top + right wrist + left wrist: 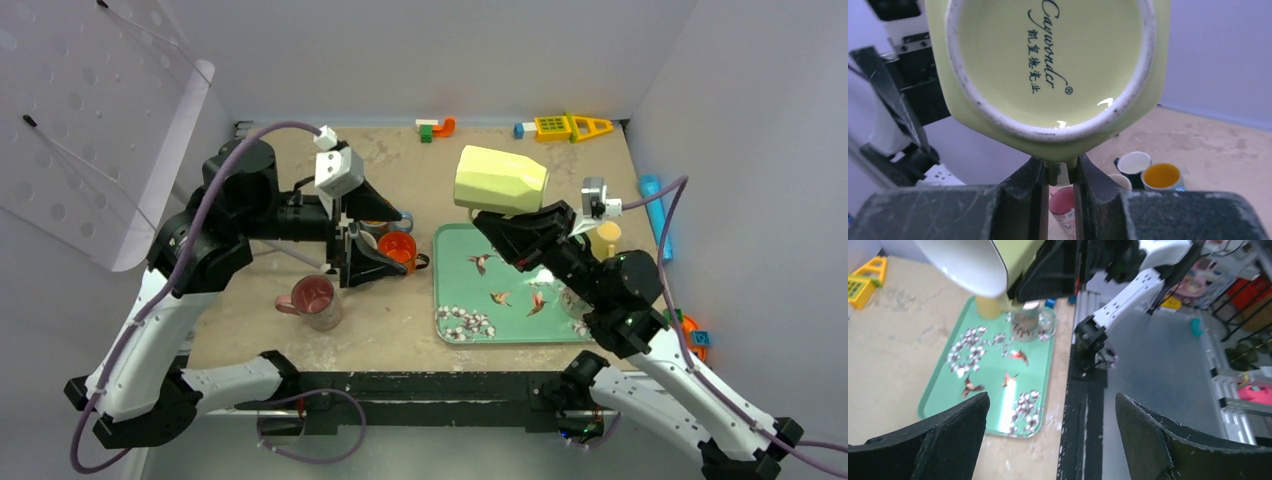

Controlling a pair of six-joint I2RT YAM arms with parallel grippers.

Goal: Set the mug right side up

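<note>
Closest to the lens in the right wrist view is the right gripper (pixel 1058 172), fingers pinched together on a thin bit of the yellow-green mug (pixel 1048 60), which looks like its handle. So the mug's up in the air, tipped on its side over the far-left corner of the tray (pixel 455 290), base facing that wrist cam and mouth pointing toward the left arm. The left gripper (pixel 1048 440) is spread wide with nothing in it, moving high above the table.

My take: roll the right wrist slowly until the mouth faces up. Then come down on a bare patch of tray, and don't let go until the base sits flat. A handle pinch like that could let the mug swing.
</note>
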